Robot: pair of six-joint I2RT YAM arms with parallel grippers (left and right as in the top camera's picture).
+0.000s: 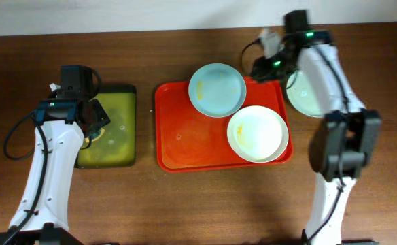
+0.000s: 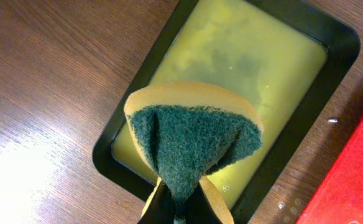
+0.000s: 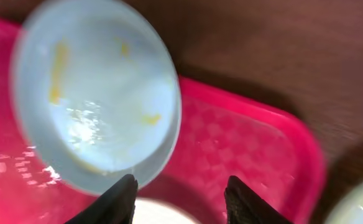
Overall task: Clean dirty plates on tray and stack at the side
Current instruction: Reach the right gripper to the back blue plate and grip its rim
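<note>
Resting on a wooden surface (image 1: 198,204), the red-orange plastic tray (image 1: 185,146) carries a smeared round mint-blue plate (image 1: 217,89) and a cream-white plate (image 1: 257,133). Left pincer (image 2: 176,208) clamps a green-yellow sponge (image 2: 191,137); right pincer (image 3: 180,199), apart, should next grasp that mint-blue plate for scrubbing.

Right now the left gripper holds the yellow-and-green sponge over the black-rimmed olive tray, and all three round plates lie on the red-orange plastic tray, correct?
No: the overhead view shows only two on the red-orange plastic tray, the mint-blue plate and the cream-white plate; the third pale mint plate lies on the table beside it. The sponge part holds.
</note>
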